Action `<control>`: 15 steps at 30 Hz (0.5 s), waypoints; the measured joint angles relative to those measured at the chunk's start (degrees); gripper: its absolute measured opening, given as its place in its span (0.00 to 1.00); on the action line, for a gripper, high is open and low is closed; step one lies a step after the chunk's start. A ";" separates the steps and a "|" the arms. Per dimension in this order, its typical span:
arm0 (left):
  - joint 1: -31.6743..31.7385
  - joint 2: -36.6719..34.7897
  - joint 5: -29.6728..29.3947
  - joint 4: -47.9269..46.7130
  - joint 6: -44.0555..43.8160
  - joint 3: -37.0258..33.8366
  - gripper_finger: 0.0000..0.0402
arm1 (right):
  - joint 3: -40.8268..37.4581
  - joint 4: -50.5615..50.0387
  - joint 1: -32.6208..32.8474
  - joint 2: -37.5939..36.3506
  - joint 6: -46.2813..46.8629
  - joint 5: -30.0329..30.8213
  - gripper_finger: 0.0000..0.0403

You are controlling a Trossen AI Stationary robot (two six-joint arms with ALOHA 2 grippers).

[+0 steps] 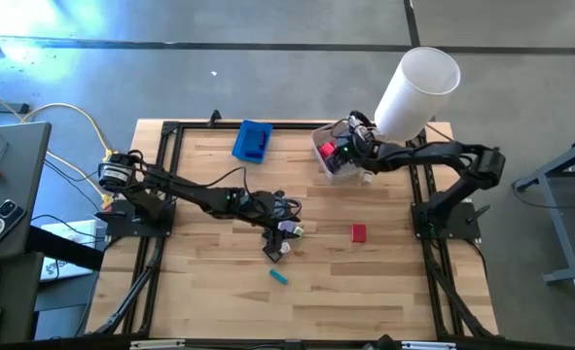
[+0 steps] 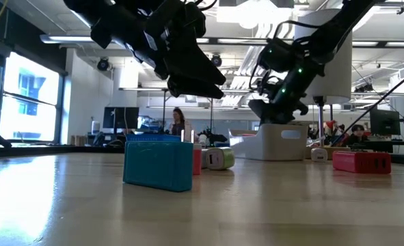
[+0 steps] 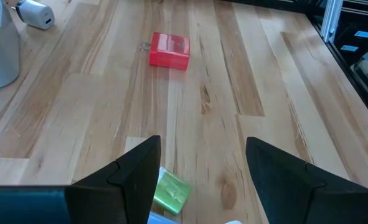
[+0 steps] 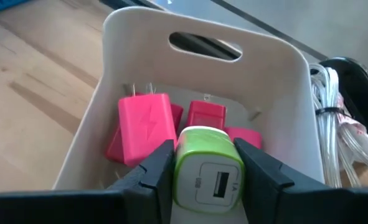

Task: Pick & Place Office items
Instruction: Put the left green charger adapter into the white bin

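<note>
White bin [image 4: 109, 37] w/ pink chargers [image 4: 146, 124], right fingers [image 4: 155, 171] clamped on green charger [image 4: 208, 168], left fingers [image 3: 134, 171] apart

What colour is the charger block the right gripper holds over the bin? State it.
Green and white charger block, clearest in the right wrist view.

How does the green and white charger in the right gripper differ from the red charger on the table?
The green and white charger is clamped between the right gripper fingers, above the white bin; the red charger lies free on the wooden table. One is lime green with a white face, the other all red. Both are small blocks.
</note>
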 joint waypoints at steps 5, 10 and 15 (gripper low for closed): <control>0.00 0.00 0.00 -0.02 0.00 -0.01 0.57 | -0.06 -0.24 -0.28 0.04 0.00 -0.04 0.35; 0.00 0.00 0.00 -0.04 0.01 -0.01 0.57 | -0.27 -1.30 -0.31 0.25 0.47 -0.69 0.35; -0.09 0.00 0.00 -0.04 0.02 -0.01 0.57 | -0.31 -1.15 -0.32 0.35 1.71 -3.11 0.36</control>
